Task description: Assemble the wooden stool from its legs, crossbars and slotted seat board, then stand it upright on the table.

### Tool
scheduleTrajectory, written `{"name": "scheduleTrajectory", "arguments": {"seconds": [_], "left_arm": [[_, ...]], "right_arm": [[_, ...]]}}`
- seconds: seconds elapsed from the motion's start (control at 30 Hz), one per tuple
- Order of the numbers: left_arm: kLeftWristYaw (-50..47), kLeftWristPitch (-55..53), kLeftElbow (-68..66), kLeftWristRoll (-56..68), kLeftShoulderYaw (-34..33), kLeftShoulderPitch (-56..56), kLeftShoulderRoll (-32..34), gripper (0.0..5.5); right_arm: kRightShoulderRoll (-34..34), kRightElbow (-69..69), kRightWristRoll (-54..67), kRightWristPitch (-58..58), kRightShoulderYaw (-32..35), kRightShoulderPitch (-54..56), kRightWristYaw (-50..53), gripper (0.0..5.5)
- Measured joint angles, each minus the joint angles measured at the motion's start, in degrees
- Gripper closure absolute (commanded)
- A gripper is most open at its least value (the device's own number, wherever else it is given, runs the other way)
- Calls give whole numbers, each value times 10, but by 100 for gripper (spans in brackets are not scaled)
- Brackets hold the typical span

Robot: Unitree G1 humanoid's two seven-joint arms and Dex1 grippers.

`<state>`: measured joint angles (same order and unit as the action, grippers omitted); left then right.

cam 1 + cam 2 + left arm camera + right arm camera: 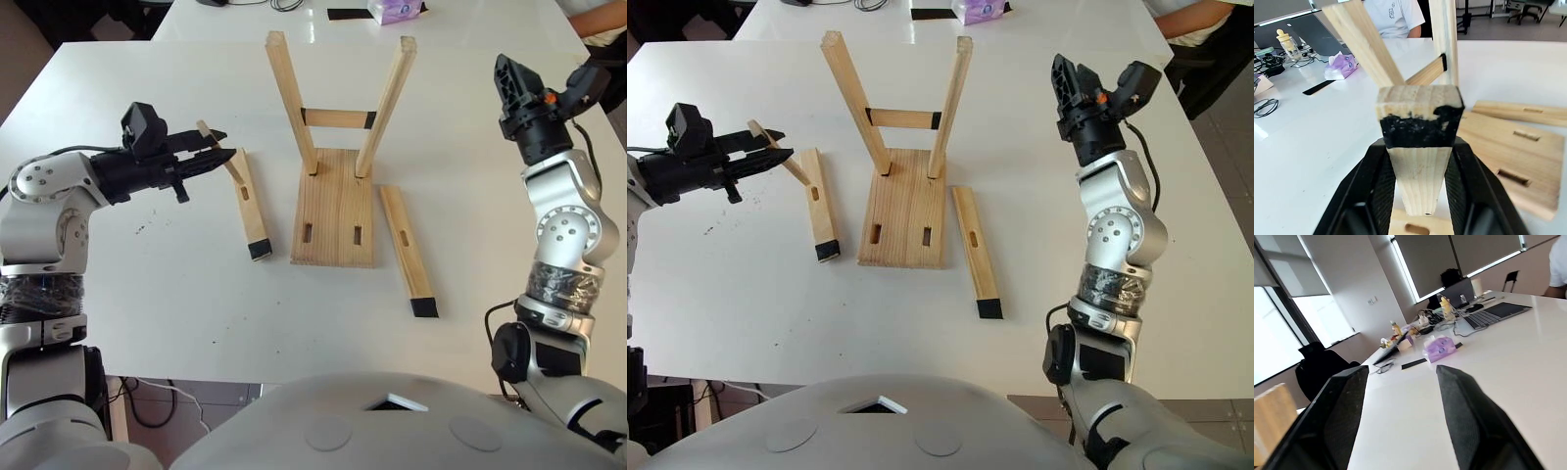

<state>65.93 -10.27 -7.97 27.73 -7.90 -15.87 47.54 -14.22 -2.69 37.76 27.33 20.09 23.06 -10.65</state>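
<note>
The slotted seat board (pixel 333 211) lies flat mid-table. Two legs (pixel 291 98) (pixel 387 103) stand up out of its far slots, joined by a crossbar (pixel 338 118). One loose leg (pixel 250 206) lies left of the board, another (pixel 407 250) right of it. My left gripper (pixel 223 147) hovers just left of the left loose leg, shut on a short crossbar (pixel 1418 147) with a black-painted end. My right gripper (pixel 514 83) is raised high at the table's right side, far from the parts. Its fingers (pixel 1347 416) are open with nothing between them.
A purple tissue pack (pixel 399 10) and a black strip (pixel 345 14) lie on the second table behind. The white table (pixel 147 284) has bare room in front of the board and at the left. A laptop (pixel 1488 313) and bottles stand farther back.
</note>
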Motion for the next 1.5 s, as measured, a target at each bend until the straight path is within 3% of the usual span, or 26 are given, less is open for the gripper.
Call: {"name": "scheduleTrajectory", "arguments": {"seconds": [0.23, 0.63, 1.1, 1.5], "left_arm": [[17, 99, -91, -53, 7, -3, -20, 419], [33, 159, -146, -66, 14, -25, -65, 419], [46, 178, -151, -67, 16, 1, -79, 419], [81, 107, -58, -24, 14, 70, -72, 419]], "right_arm": [[-16, 51, -18, -13, -3, 40, -16, 294], [-26, 153, -47, -54, 6, 65, -35, 294], [-33, 200, -48, -65, 24, 76, -49, 294], [-21, 196, -48, -67, 30, 53, -43, 294]]}}
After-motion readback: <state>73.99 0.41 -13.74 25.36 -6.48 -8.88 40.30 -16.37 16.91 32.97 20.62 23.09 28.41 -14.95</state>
